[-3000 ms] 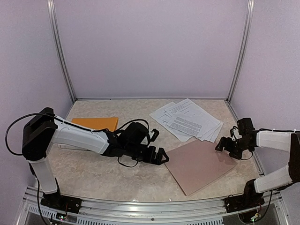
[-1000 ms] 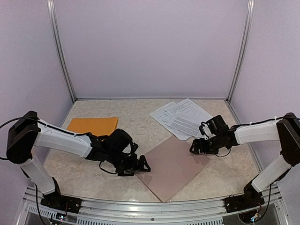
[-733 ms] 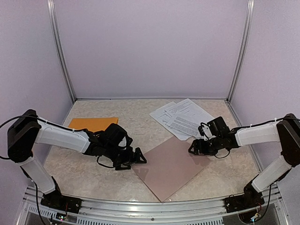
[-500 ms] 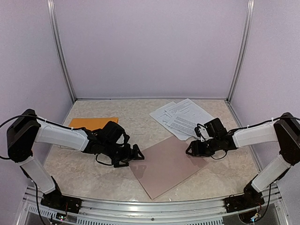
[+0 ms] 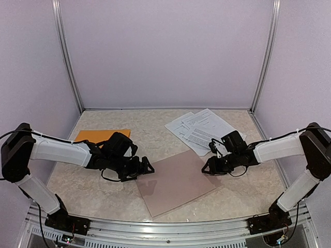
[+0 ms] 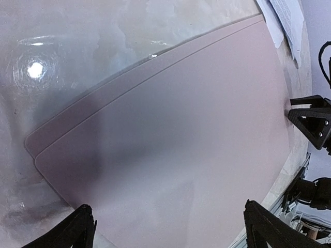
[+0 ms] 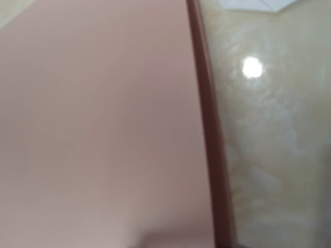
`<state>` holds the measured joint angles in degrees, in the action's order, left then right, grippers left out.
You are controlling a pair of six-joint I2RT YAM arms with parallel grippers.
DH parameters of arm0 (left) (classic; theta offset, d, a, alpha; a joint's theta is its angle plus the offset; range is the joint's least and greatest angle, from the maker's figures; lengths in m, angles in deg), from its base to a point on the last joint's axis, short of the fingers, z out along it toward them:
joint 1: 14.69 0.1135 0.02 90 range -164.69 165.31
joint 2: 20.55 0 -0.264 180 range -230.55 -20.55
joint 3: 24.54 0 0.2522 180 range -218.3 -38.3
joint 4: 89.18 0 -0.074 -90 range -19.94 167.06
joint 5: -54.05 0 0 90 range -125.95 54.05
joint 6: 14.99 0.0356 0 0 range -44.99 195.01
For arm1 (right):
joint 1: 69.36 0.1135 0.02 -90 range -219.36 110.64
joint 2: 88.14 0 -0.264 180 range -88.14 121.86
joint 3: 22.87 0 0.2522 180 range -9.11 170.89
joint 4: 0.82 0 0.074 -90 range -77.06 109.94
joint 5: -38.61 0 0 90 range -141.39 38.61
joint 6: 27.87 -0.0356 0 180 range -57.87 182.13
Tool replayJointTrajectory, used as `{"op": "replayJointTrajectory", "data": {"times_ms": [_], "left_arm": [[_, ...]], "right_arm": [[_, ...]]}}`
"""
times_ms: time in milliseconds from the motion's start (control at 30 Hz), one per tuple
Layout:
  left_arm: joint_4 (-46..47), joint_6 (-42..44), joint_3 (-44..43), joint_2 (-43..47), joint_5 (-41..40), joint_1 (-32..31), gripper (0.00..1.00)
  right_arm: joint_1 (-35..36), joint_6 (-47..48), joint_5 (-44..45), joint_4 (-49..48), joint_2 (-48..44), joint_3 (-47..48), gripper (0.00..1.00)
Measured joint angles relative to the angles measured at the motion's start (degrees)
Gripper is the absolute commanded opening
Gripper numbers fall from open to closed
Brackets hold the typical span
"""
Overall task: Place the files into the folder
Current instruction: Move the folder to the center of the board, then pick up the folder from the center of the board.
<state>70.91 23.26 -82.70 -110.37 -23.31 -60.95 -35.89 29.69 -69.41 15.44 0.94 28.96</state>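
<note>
The folder is a flat pink sleeve lying closed in the middle of the table; it also fills the left wrist view and the right wrist view. The files, white printed sheets, lie fanned out behind it at the back right. My left gripper stands open at the folder's left corner, its fingertips spread wide just above the cover. My right gripper sits low at the folder's right edge. Its own fingers do not show in the right wrist view.
An orange folder lies flat at the back left, partly behind the left arm. The marbled tabletop shows beside the pink folder's edge. A metal rail runs along the near edge, and walls close in the sides and back.
The pink folder has slid left, with my right gripper following at its right edge. My left gripper has drawn back to the left, still open.
</note>
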Motion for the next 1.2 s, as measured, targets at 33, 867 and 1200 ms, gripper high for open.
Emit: {"op": "replayJointTrajectory", "data": {"times_ms": [33,867,1200], "left_arm": [[-0.1,0.2,0.0,0.1,-0.3,0.0,0.96],[-5.9,-1.1,5.6,15.5,-4.8,-1.1,0.97],[-8.7,-8.8,14.8,22.9,-0.8,-2.8,0.97]], "right_arm": [[0.0,0.1,-0.2,0.5,0.0,0.2,0.37],[-3.1,1.6,-7.7,0.8,0.0,3.9,0.02],[-3.3,2.8,-8.8,0.6,3.2,4.4,0.33]]}}
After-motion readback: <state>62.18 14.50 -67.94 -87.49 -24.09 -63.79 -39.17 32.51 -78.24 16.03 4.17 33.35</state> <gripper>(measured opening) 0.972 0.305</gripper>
